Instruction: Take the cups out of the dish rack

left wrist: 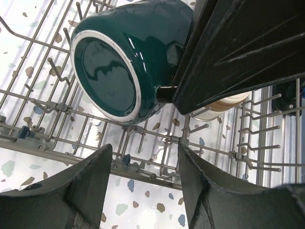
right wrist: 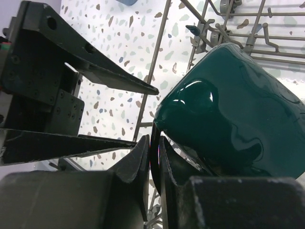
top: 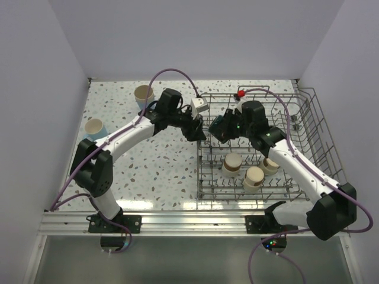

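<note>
The dark teal handled mug [top: 217, 128] hangs over the left part of the grey wire dish rack [top: 320, 118], tilted with its base toward the left wrist camera [left wrist: 119, 62]. My right gripper [right wrist: 155, 148] is shut on the mug's thin handle, with the mug body [right wrist: 233, 109] to its right. My left gripper [left wrist: 145, 162] is open and empty, just left of the mug above the rack's left rim [left wrist: 38, 138]. Its fingers [right wrist: 100, 74] show spread in the right wrist view. Three short beige-and-brown cups [top: 232, 164] stand in the rack's front part.
A beige tumbler [top: 143, 93] and a light blue cup [top: 95, 128] stand on the speckled table left of the rack. A red-topped piece [top: 241, 93] is part of my right arm's wrist, above the rack. Walls close in the table on the left, back and right.
</note>
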